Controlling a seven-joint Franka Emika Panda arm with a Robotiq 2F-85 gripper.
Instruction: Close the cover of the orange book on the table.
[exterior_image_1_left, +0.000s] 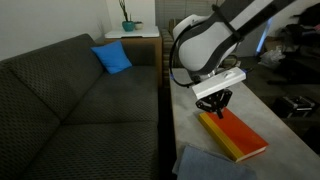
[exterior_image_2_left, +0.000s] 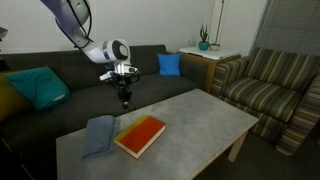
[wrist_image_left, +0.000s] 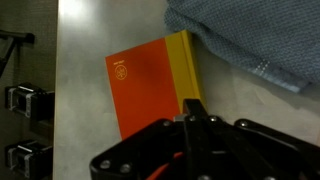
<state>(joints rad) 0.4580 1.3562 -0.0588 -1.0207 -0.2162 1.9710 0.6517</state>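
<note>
Gripper (wrist_image_left: 192, 110) fills the bottom of the wrist view, its black fingers (wrist_image_left: 186, 125) pressed together with nothing between them. Beyond it the book (wrist_image_left: 150, 88) lies flat on the table (wrist_image_left: 80, 35), its orange cover (wrist_image_left: 140, 100) up and shut, with a pale yellowish strip along one side. A grey cloth (wrist_image_left: 250, 40) lies just beside that strip and seems to touch it. In both exterior views the gripper hangs above the book, clear of it, next to the dark sofa (exterior_image_1_left: 70, 100).
</note>
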